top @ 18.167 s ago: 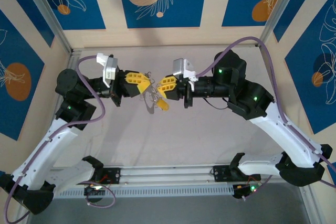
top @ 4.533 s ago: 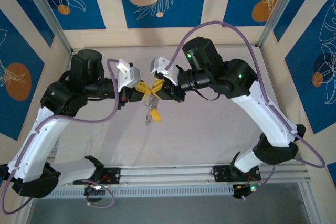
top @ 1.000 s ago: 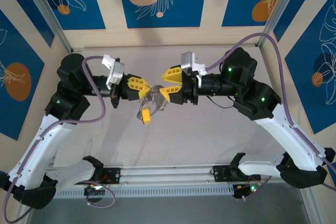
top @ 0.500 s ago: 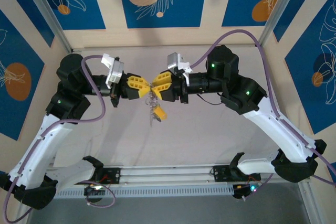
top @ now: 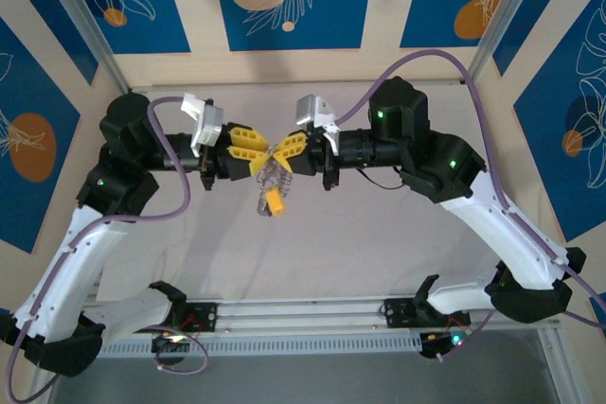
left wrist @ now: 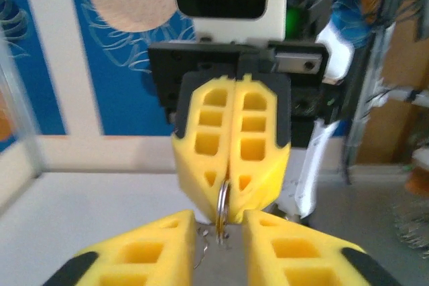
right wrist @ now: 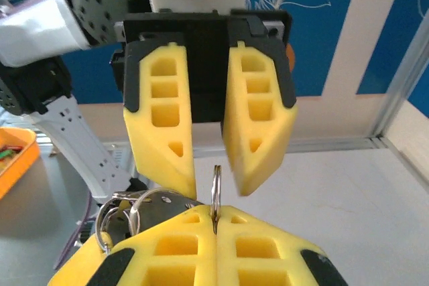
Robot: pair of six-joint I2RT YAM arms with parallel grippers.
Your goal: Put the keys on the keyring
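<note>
My right gripper (right wrist: 214,222) pinches the thin, stiff keyring (right wrist: 216,189) edge-on, light keys (right wrist: 137,211) dangling just below that gripper, while my left gripper (left wrist: 218,229), facing it, stands slightly parted, holding nothing; I'd grip bare, slippery wire.

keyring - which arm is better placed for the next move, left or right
Left, probably. The right gripper has its fingers shut on the keyring, so it is anchoring it. The left gripper has its fingers apart on either side of the ring and holds nothing, so it is free to make the next grasp.
</note>
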